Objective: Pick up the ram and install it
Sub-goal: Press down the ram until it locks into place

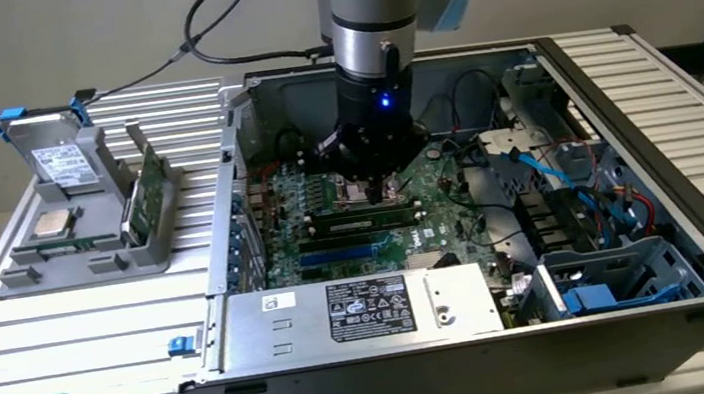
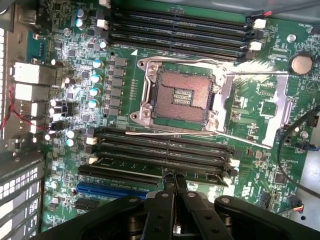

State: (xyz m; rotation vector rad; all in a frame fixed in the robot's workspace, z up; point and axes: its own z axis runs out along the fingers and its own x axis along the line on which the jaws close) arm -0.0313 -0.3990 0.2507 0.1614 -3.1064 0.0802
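Gripper: fingers pressed together, pinching nothing, hanging over the motherboard inside the open case. Ram: one stick lying seated in a slot just under the gripper (apparently pushed home, a judgement). One more green stick is standing in the holder outside, kept upright for grasping.

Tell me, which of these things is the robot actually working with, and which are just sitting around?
In the job: gripper, shut, just above the ram; memory slots.

Sitting around: grey holder; boxy drive standing in it; power supply box; empty processor socket.
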